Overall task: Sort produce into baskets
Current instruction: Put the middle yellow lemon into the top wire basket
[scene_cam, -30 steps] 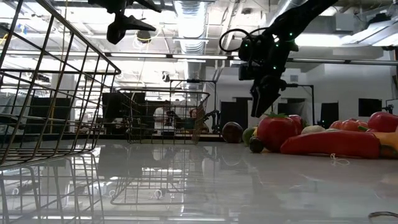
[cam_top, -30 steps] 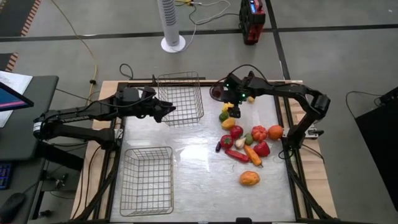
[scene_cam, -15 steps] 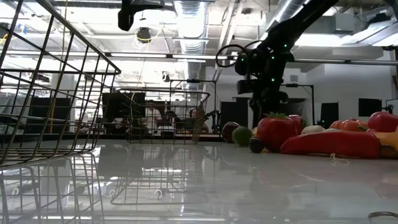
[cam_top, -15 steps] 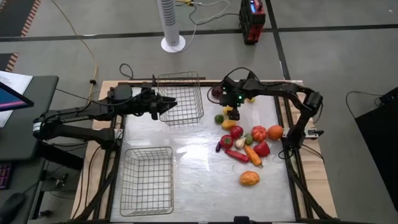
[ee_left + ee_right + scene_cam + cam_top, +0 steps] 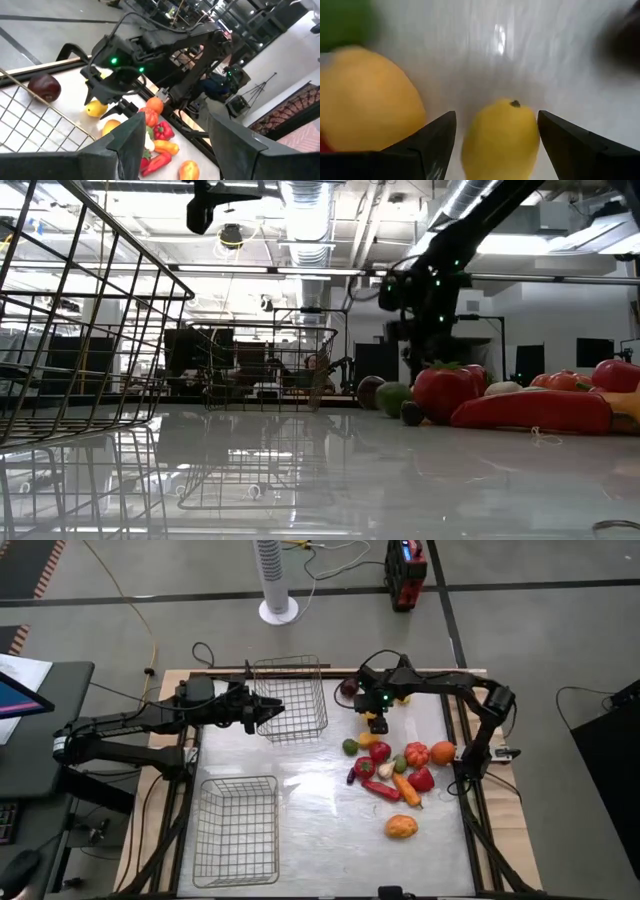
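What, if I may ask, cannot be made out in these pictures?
- Yellow lemon: the high view hides it under the right gripper; whether the fingers touch it is unclear.
- Orange-yellow piece: right wrist view, blurred and cut off by the edge.
- Far basket: low view, contents too small to tell.

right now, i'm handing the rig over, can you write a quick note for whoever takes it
Right gripper: open, down over the lemon at the far end of the produce pile, fingers on either side, not closed.
Left gripper: open, empty, raised at the far basket.
Produce: all on the table, right side; a maroon fruit sits apart near the far edge.
Near basket and the far one both hold nothing.
Done: nothing sorted.
Left: grip the lemon, then sort every piece.
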